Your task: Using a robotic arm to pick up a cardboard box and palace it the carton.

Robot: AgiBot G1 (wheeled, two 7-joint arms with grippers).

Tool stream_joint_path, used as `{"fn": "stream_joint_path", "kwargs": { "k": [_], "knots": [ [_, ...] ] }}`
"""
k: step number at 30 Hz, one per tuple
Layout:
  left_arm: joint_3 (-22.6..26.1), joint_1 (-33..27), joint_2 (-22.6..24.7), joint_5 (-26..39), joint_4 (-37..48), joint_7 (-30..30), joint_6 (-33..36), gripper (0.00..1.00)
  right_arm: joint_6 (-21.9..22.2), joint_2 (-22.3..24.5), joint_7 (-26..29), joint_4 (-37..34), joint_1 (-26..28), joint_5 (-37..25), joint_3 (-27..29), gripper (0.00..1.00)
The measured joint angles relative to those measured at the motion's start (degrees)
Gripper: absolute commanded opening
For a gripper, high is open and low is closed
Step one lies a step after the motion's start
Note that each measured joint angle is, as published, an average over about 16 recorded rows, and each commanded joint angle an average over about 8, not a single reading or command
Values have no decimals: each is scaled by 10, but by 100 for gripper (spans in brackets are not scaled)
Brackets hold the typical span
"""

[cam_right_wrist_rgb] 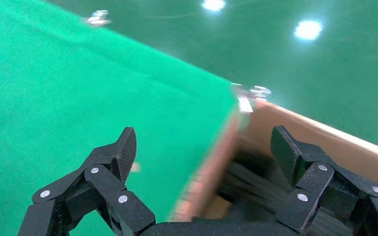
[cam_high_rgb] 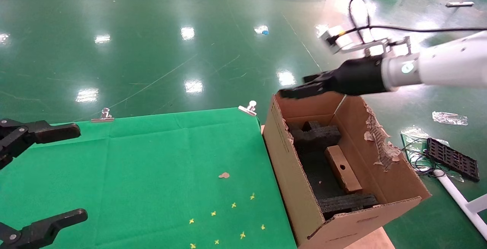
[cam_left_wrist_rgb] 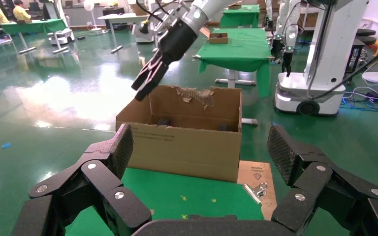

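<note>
Cardboard box (cam_high_rgb: 343, 168) inside carton (cam_high_rgb: 293, 173), lying flat on dark foam, long axis running near to far, round hole facing up. Black foam blocks (cam_high_rgb: 315, 134) at far end, another black strip at near end. Box well below and nearer than right gripper (cam_high_rgb: 300, 88); no contact.

Right gripper hovering over carton's far left corner, above the rim, fingers spread apart, holding nothing. White robotic arm (cam_high_rgb: 445, 66) reaching in from the right, roughly level, ring light lit at the wrist, black cable looping above. In left wrist view, same right gripper (cam_left_wrist_rgb: 146, 83) angled down toward the carton's (cam_left_wrist_rgb: 187, 142) far wall.

Left gripper (cam_high_rgb: 38, 176) parked at near left over the green table (cam_high_rgb: 152, 165), fingers wide apart, empty; in its own view, fingers (cam_left_wrist_rgb: 110, 152) frame the carton beyond the table edge.

Carton just right of the table, right flap torn and ragged (cam_high_rgb: 376, 138).

Right wrist view: gripper (cam_right_wrist_rgb: 202, 152) apart over the carton rim (cam_right_wrist_rgb: 320, 132) and table cloth; carton interior smeared, box not made out there. Left gripper partly cut off at head view's left edge. Box hidden behind carton wall in left wrist view.
</note>
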Motion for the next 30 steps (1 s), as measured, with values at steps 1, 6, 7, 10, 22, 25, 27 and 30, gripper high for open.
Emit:
{"fn": "stream_joint_path", "kwargs": {
  "k": [1, 6, 7, 10, 22, 25, 27, 30],
  "knots": [
    [0, 0, 0, 0, 0, 0, 0, 100, -3, 1, -4, 10, -10, 4, 12, 100],
    [0, 0, 0, 0, 0, 0, 0, 100, -21, 8, -27, 63, -61, 24, 73, 100],
    [0, 0, 0, 0, 0, 0, 0, 100, -24, 10, -31, 73, -71, 28, 85, 100],
    [0, 0, 0, 0, 0, 0, 0, 100, -35, 14, -45, 105, -102, 40, 122, 100],
    [1, 0, 0, 0, 0, 0, 0, 100, -77, 31, -99, 232, -225, 88, 269, 100],
    [1, 0, 0, 0, 0, 0, 0, 100, -88, 36, -112, 263, -256, 100, 306, 100],
    [1, 0, 0, -1, 0, 0, 0, 100, -94, 39, -121, 284, -277, 108, 330, 100],
    [1, 0, 0, -1, 0, 0, 0, 100, -105, 43, -135, 316, -307, 120, 367, 100]
  ]
}}
